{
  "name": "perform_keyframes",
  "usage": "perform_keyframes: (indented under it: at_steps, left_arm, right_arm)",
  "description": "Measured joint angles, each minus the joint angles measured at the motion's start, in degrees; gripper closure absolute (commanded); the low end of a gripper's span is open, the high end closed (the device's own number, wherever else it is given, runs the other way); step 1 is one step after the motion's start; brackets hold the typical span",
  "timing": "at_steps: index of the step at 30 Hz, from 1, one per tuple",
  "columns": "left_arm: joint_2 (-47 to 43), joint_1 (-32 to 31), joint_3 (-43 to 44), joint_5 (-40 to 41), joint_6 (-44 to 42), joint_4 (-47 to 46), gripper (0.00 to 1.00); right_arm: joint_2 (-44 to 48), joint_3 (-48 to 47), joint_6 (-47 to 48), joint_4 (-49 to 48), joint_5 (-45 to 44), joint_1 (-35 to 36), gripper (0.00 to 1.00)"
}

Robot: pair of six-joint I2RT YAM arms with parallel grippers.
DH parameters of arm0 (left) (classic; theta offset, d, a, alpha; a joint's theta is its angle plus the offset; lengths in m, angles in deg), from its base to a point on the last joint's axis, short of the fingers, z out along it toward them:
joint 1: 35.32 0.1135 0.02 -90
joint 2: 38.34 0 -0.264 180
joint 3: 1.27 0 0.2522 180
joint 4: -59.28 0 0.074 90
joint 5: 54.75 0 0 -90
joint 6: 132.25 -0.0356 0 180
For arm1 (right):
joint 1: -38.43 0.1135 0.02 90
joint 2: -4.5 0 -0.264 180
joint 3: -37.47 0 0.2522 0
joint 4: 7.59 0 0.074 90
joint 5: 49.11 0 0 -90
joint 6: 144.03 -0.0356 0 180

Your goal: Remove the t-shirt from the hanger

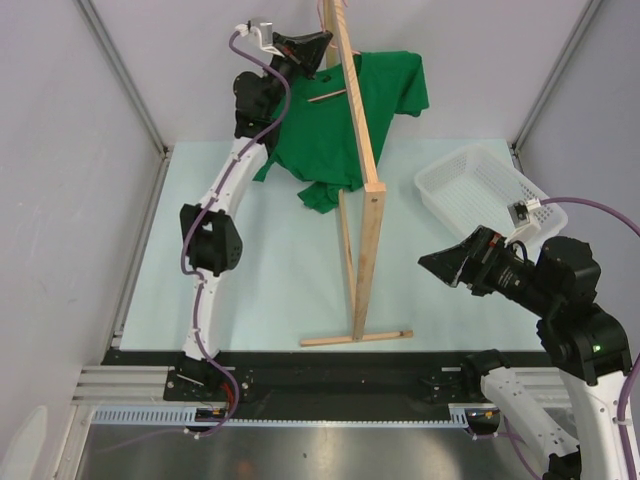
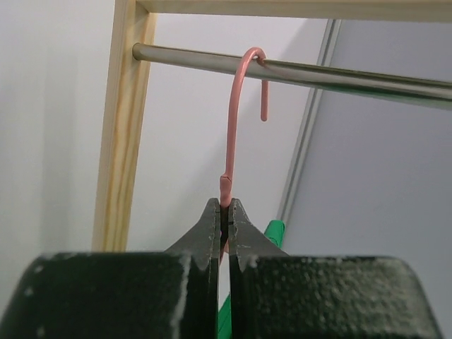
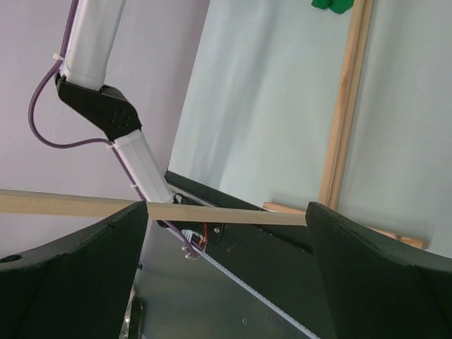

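Note:
The green t-shirt [image 1: 330,115] hangs at the far end of the table from the pink wire hanger [image 2: 231,120], whose hook sits over a metal rod [image 2: 339,74]. My left gripper [image 2: 224,205] is raised to the shirt's top [image 1: 308,45] and is shut on the hanger's neck just below the hook. A bit of green cloth [image 2: 274,229] shows behind its fingers. My right gripper [image 1: 440,262] is wide open and empty, high at the right, well away from the shirt. In its wrist view [image 3: 227,208] it faces the rack and the left arm.
The tall light wooden rack [image 1: 365,160] stands mid-table, with its foot bar [image 1: 355,338] near the front. A white plastic basket [image 1: 480,185] sits at the right. Grey walls close in the back and both sides.

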Motion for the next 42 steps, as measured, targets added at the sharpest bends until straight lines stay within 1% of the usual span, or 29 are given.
perform_keyframes:
  at_steps: [4, 7, 12, 17, 22, 28, 35, 39, 42]
  left_arm:
    - [-2.38, 0.00, -1.81, -0.46, 5.97, 2.47, 1.00]
    - [-4.24, 0.00, -2.36, 0.02, 10.78, 6.12, 1.00]
    - [-8.00, 0.17, -2.97, 1.68, 23.54, 12.76, 1.00]
    - [-8.79, 0.44, -2.97, 1.53, 35.63, 14.62, 0.99]
    - [-9.20, 0.48, -4.72, 1.44, 44.70, 16.31, 1.00]
    - [-13.18, 0.44, -10.82, 1.49, 51.58, 14.73, 1.00]
    - [-13.97, 1.42, -10.56, 1.49, 55.89, 14.84, 1.00]
    - [-13.97, 1.77, -10.62, 1.49, 56.81, 15.30, 1.00]
    - [-14.71, 2.03, -12.37, 1.51, 56.83, 14.97, 1.00]
  right_arm:
    - [-0.02, -0.07, 0.02, 0.02, 0.02, 0.00, 0.00]
    - [0.00, -0.07, 0.00, 0.02, 0.02, 0.00, 0.00]
    - [0.48, -0.11, 0.00, 0.07, 0.02, 0.00, 0.00]
    - [1.55, -0.46, 0.00, 0.50, 0.02, 0.00, 0.00]
    - [2.19, -0.61, 0.00, 0.57, 0.02, -0.02, 0.00]
    - [2.51, -0.66, 0.00, 0.70, 0.00, -0.02, 0.00]
    - [3.13, -0.66, 0.00, 1.14, 0.00, -0.02, 0.00]
    - [3.61, -0.66, 0.00, 1.49, 0.00, -0.02, 0.00]
    - [3.69, -0.66, 0.00, 1.86, 0.00, -0.02, 0.00]
